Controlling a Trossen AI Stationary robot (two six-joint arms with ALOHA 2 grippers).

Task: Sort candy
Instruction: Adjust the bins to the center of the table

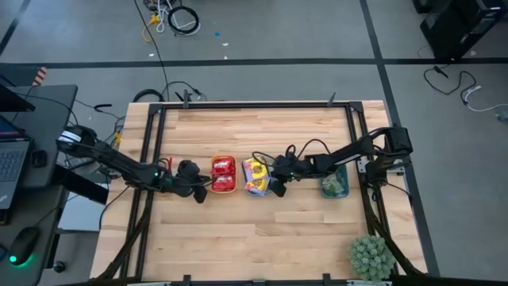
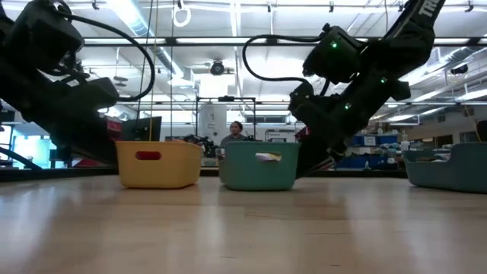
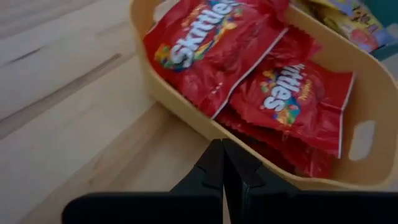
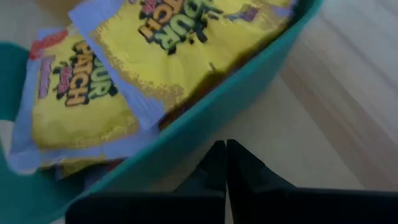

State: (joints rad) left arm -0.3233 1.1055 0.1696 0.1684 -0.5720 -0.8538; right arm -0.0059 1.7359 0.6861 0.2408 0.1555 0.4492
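Observation:
Glossy red candy packets [image 3: 249, 56] fill the yellow-orange tray [image 1: 224, 175]. Yellow packets with purple print [image 4: 124, 68] lie in a teal tray [image 1: 255, 176]. Dull green packets sit in a second teal tray [image 1: 335, 183] farther right. My left gripper [image 1: 198, 191] is shut, low over the table by the yellow-orange tray's left near side; its fingers [image 3: 222, 163] point at the tray's outer wall [image 3: 186, 121]. My right gripper [image 1: 278, 187] is shut by the middle tray's right near corner, with its fingers [image 4: 225, 158] pointing at the teal wall [image 4: 249, 74]. My left gripper's shut fingertips end right at the foot of the yellow-orange tray's outer wall; I cannot tell whether they touch it. My right gripper's shut fingertips end close below the teal tray's outer wall; whether they touch it, I cannot tell.
The three trays stand in a row across the table's middle [image 2: 158, 164] [image 2: 259, 166] [image 2: 449, 166]. A spiky green plant [image 1: 371, 256] stands at the near right corner. Bare wood [image 1: 254, 238] lies toward the near edge. A person [image 2: 237, 135] sits far behind the table.

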